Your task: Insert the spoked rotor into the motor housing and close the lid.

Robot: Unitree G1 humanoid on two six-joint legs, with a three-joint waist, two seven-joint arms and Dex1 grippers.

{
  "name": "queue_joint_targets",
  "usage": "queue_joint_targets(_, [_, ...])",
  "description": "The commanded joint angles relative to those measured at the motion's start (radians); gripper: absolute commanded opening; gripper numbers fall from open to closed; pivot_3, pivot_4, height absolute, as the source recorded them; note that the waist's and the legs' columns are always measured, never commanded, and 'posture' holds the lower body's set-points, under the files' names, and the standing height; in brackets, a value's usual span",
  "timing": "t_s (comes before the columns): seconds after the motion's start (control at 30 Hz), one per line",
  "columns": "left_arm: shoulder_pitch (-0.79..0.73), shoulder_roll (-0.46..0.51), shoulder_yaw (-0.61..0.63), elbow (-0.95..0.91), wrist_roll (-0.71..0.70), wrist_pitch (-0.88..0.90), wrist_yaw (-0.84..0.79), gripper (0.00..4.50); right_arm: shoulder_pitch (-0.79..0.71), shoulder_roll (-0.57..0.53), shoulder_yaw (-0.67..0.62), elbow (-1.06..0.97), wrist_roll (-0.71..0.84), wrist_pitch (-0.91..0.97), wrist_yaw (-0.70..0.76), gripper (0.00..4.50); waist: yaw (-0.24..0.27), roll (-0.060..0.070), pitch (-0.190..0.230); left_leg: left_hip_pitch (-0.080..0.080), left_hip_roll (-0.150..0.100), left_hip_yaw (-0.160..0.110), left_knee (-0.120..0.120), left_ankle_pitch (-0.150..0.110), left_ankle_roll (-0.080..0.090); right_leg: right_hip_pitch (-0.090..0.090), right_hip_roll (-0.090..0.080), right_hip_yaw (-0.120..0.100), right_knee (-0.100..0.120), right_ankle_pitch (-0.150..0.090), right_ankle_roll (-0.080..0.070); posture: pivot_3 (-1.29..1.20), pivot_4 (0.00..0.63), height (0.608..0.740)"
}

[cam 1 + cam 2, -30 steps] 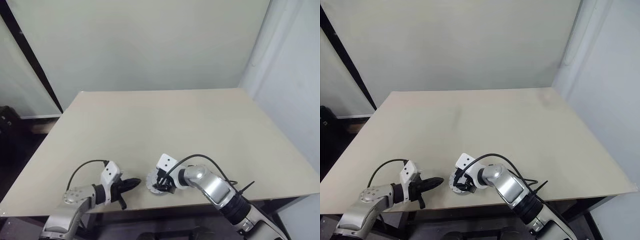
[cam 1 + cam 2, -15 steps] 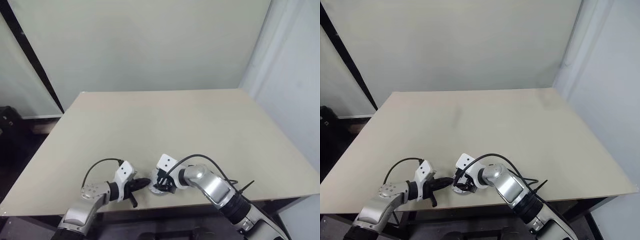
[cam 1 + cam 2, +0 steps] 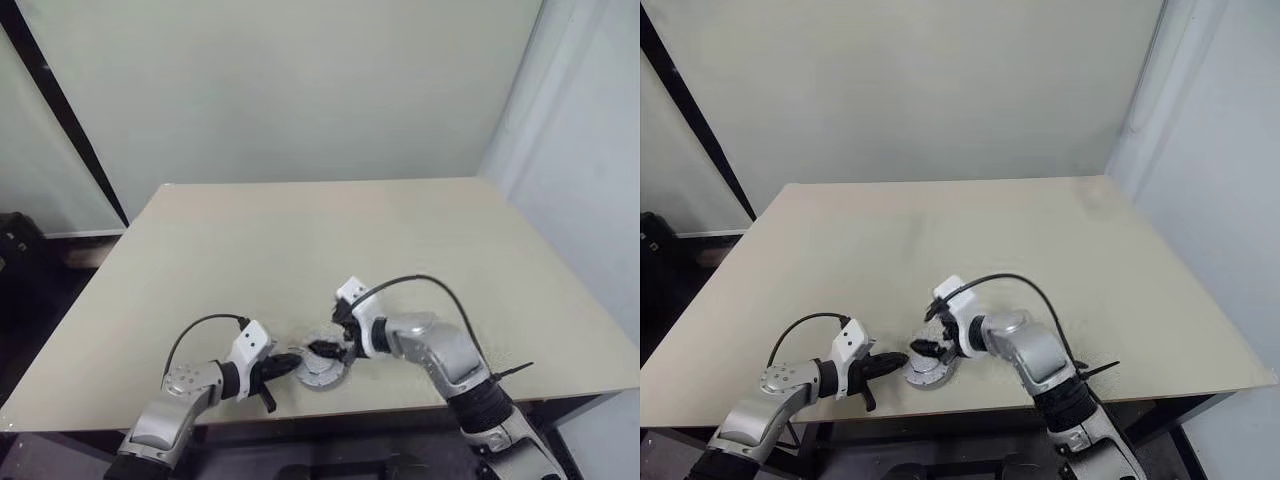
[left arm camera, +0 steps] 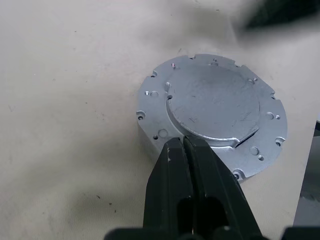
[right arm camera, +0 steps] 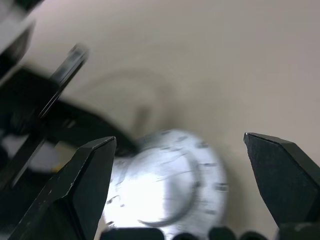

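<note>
Near the front edge of the tabletop (image 3: 400,240), between my two claws, sits the housing (image 3: 322,369), a small round silver shell resting flat on the beige surface. Its top is covered by the lid (image 4: 215,102), a round grey disc lying within a notched silver rim dotted with small holes. With the lid on, I cannot see the windings, and I cannot tell whether the rotor is inside.

My left claw (image 4: 185,145) comes at the housing from my left, its two black fingers pressed together with nothing between them. Their joined tips sit at the edge of the lid, on the rim; whether they press on the metal or merely meet it I cannot tell. The left arm lies low along the front edge of the tabletop, a black cable looping over its wrist.

My right claw (image 5: 182,150) hangs just above the housing on its right side, pointing down and to my left. Its fingers (image 5: 82,185) stand wide apart and grip nothing, and the housing (image 5: 167,175) shows in the gap between them.

Beyond these, the tabletop runs back to a pale wall.
</note>
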Motion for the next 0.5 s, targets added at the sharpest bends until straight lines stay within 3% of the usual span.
queue_joint_targets(0.03, [0.004,0.007,-0.024,0.011,0.026,0.014,0.0,0.0,-0.013,-0.013,-0.13,-0.024,0.058,0.118,-0.038,4.47,0.0,0.0,0.0,0.0,0.0,0.0,0.0,0.0,0.0,0.0,0.0,0.0,0.0,0.0,0.0,0.0,0.0,0.74])
queue_joint_targets(0.3, [0.003,0.007,-0.028,0.013,0.023,0.013,-0.003,0.0,0.01,0.008,-0.326,0.077,0.159,0.408,-0.071,4.47,-0.001,0.003,0.0,0.0,0.0,0.0,-0.001,0.0,0.0,0.001,0.0,0.0,0.0,0.0,0.0,0.0,0.0,0.74])
queue_joint_targets(0.5, [0.005,0.007,-0.026,0.008,0.02,0.014,-0.003,0.0,-0.004,0.112,-0.496,0.169,0.212,0.521,-0.1,4.47,-0.001,0.004,0.0,0.0,0.0,0.0,-0.001,0.0,0.0,0.0,0.0,0.0,0.0,0.0,0.0,0.0,0.0,0.74])
